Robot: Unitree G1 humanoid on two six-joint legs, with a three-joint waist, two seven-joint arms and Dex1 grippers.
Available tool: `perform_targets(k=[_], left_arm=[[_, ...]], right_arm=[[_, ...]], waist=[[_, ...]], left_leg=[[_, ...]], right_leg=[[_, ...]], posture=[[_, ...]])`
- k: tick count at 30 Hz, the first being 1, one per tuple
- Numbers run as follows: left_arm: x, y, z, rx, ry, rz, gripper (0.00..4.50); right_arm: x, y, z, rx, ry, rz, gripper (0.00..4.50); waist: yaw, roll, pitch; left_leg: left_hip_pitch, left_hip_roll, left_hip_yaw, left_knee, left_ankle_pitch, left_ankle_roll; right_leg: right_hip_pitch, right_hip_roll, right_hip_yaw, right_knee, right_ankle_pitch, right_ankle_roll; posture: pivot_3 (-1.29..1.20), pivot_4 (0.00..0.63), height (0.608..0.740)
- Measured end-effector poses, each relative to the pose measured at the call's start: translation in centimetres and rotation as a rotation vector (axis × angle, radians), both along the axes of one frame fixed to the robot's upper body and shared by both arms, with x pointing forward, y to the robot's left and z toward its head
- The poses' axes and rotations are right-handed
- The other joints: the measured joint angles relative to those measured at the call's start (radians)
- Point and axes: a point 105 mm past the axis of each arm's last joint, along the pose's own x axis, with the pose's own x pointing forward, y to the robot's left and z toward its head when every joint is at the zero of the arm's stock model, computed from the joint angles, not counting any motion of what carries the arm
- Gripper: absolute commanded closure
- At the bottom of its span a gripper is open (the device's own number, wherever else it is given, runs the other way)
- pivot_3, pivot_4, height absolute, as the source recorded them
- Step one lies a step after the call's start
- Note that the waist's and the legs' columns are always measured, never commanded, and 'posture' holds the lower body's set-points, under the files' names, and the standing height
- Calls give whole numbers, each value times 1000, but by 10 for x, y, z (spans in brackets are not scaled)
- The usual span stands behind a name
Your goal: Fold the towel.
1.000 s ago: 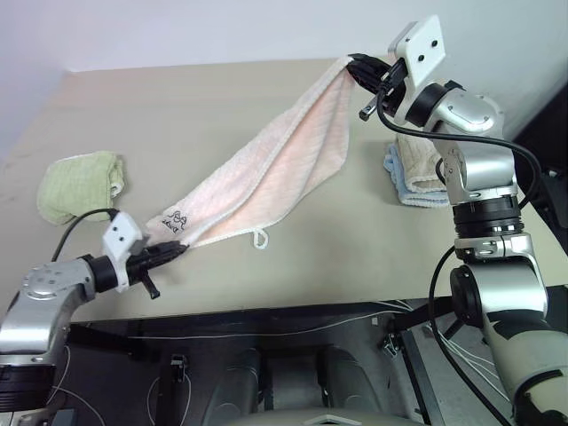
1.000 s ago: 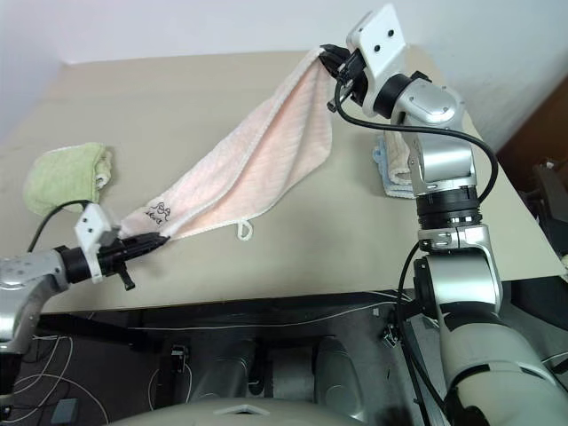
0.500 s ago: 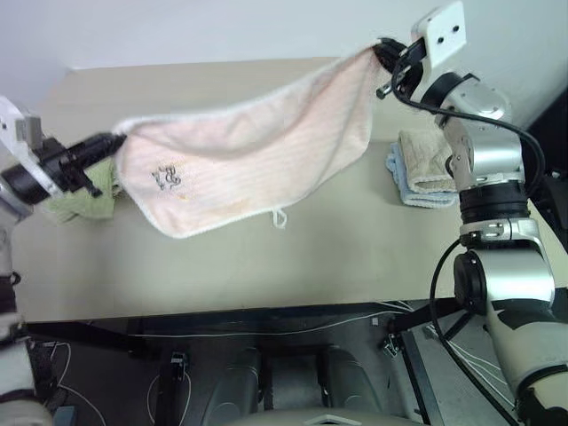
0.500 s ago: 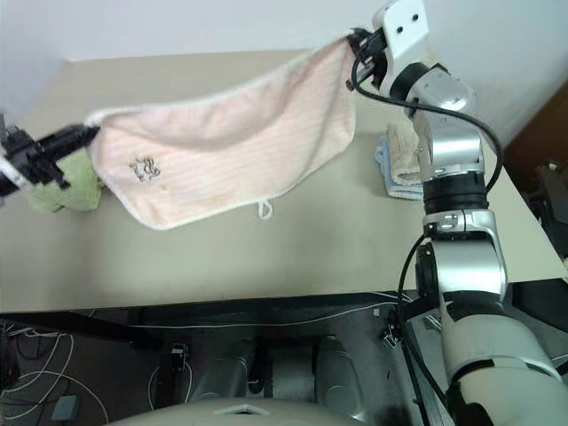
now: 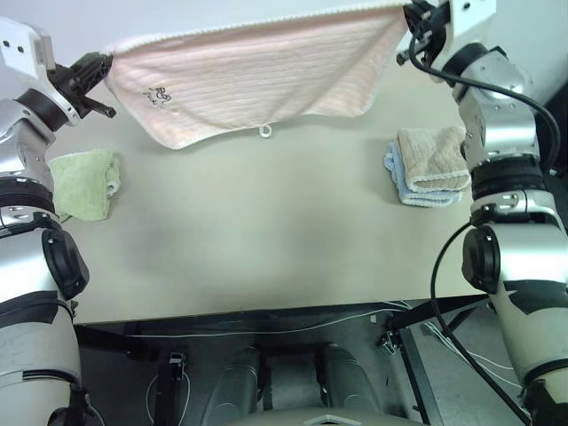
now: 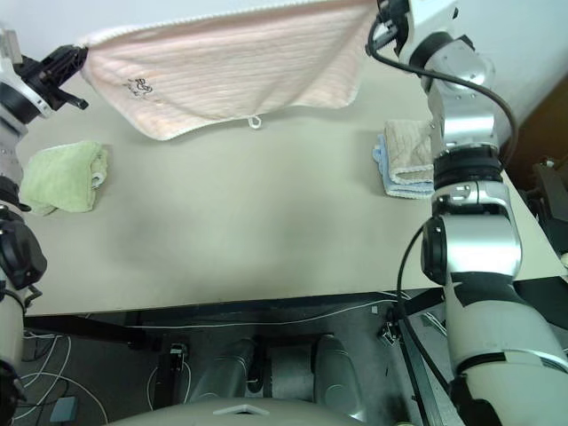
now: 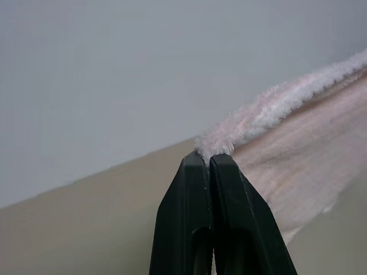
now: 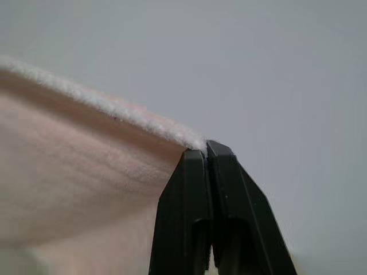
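Note:
The pale pink towel (image 5: 257,75) hangs spread wide in the air above the far part of the table (image 5: 266,231), held by its two upper corners. My left gripper (image 5: 99,64) is shut on the left corner, close to the black marks (image 5: 160,93). At the upper right, my right gripper (image 5: 410,16) is shut on the other corner. The white loop tab (image 5: 264,132) dangles from the lower edge. Both wrist views show black fingers (image 7: 209,189) pinched on the fluffy white edging (image 8: 172,133).
A crumpled light green towel (image 5: 82,182) lies on the table at the left. A folded beige towel (image 5: 430,160) rests on a light blue cloth at the right. Cables hang below the table's front edge (image 5: 266,312).
My left gripper has swung up and out to the left with its corner, and the right one rose slightly. The towel went from a slanted drape to a wide taut spread.

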Motion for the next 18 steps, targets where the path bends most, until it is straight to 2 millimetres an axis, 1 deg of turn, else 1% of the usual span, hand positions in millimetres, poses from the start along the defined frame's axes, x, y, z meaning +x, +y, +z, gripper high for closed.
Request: perform_targets(k=[2, 4, 5, 6, 9, 11, 12, 15, 18], left_arm=[[-4, 2, -20, 33, 57, -34, 4486], [-8, 5, -40, 43, 114, -61, 4486], [-11, 7, -51, 50, 146, -78, 4486], [-14, 9, -58, 54, 167, -86, 4486], [-24, 14, -67, 76, 202, -133, 4486], [-36, 19, -74, 103, 230, -180, 4486], [-41, 21, -78, 102, 252, -195, 4486], [-52, 19, -87, 84, 312, -283, 4486], [-65, 22, -94, 115, 362, -328, 4486]], right_arm=[[-6, -1, -23, -37, 64, 47, 4500], [-13, 0, -40, -63, 119, 90, 4500], [-21, 2, -49, -83, 151, 129, 4500], [-26, 3, -55, -94, 175, 150, 4500], [-45, 6, -63, -137, 223, 213, 4500], [-64, 5, -71, -183, 270, 257, 4500], [-69, 4, -75, -195, 296, 271, 4500], [-92, 0, -90, -237, 399, 330, 4500], [-114, -2, -107, -311, 502, 392, 4500]], waist=[[-2, 0, 0], [-3, 0, 0], [-2, 0, 0], [-2, 0, 0], [2, 0, 0], [4, 0, 0], [4, 0, 0], [8, 0, 0], [7, 0, 0]], left_leg=[[0, 0, 0, 1, 0, 0], [0, 0, 0, 1, 0, 0], [0, 1, 0, 2, 0, 0], [0, 1, 0, 2, 0, 0], [0, 1, -1, 4, 0, 0], [0, 1, -1, 3, 0, 0], [0, 1, -1, 4, 0, 0], [0, 2, -2, 5, 0, 0], [1, 2, -3, 5, 0, 0]], right_leg=[[0, 0, 0, 1, 0, 0], [-1, 0, 0, 2, 0, 0], [-1, 0, 0, 3, 0, 0], [-1, 0, 0, 3, 0, 0], [0, 0, 0, 4, 0, 0], [0, 0, 0, 4, 0, 0], [1, 0, -1, 4, 0, 0], [2, 0, -2, 4, 0, 0], [3, -1, -2, 3, 0, 0]], posture=[[0, 150, 740], [0, 150, 740], [0, 150, 740], [0, 150, 740], [0, 150, 740], [0, 150, 740], [0, 150, 740], [0, 150, 740], [0, 150, 740]])
